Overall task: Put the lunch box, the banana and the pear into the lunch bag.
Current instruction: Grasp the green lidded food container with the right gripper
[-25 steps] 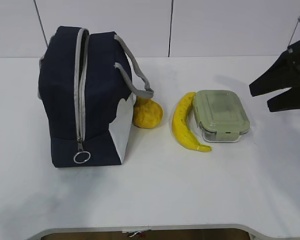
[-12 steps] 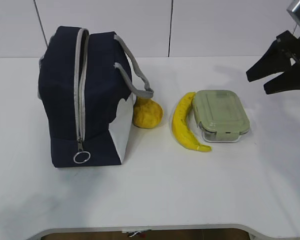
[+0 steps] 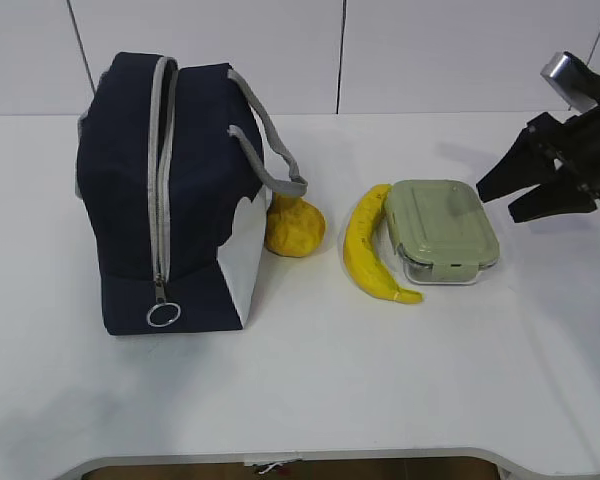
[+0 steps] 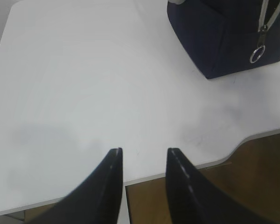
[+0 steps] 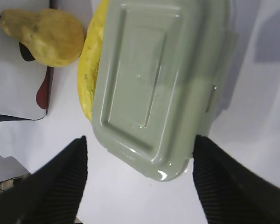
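Note:
The navy lunch bag (image 3: 165, 200) stands on the left of the white table, its grey zipper open and the ring pull (image 3: 163, 315) hanging low. The yellow pear (image 3: 295, 227) rests against the bag's right side. To its right lies the banana (image 3: 366, 250), touching the sage-lidded lunch box (image 3: 441, 226). My right gripper (image 3: 495, 202) hovers open just right of the lunch box, fingers spread wide. In the right wrist view the lunch box (image 5: 154, 84) fills the space ahead of the open right gripper (image 5: 140, 144), with the banana (image 5: 88, 74) and pear (image 5: 46, 37) beyond. My left gripper (image 4: 144, 154) is open over the table's front edge, empty.
The bag's corner and ring pull (image 4: 255, 55) appear at the top right of the left wrist view. The table's front edge (image 4: 214, 161) lies right under the left fingertips. A white panelled wall (image 3: 340, 50) stands behind the table.
My right gripper has come down and leftward toward the lunch box, staying open. The bag, fruit and lunch box have not moved.

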You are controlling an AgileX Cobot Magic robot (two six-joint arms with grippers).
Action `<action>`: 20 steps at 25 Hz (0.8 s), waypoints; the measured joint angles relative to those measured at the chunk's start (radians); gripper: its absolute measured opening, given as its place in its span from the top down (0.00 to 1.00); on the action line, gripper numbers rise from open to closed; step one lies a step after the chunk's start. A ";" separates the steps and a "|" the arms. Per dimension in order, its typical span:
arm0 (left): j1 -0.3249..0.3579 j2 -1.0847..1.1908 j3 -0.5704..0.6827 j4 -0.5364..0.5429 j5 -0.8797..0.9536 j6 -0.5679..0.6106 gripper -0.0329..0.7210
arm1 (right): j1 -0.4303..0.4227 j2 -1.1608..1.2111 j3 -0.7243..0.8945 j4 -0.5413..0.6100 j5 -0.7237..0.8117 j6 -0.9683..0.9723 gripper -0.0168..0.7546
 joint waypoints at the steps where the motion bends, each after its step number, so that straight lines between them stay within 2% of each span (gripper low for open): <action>1: 0.000 0.000 0.000 0.000 0.000 0.000 0.63 | 0.000 0.008 -0.006 0.000 0.000 -0.005 0.26; 20: 0.000 0.000 0.000 0.000 0.000 0.000 0.63 | 0.000 0.130 -0.032 0.051 -0.006 -0.066 0.26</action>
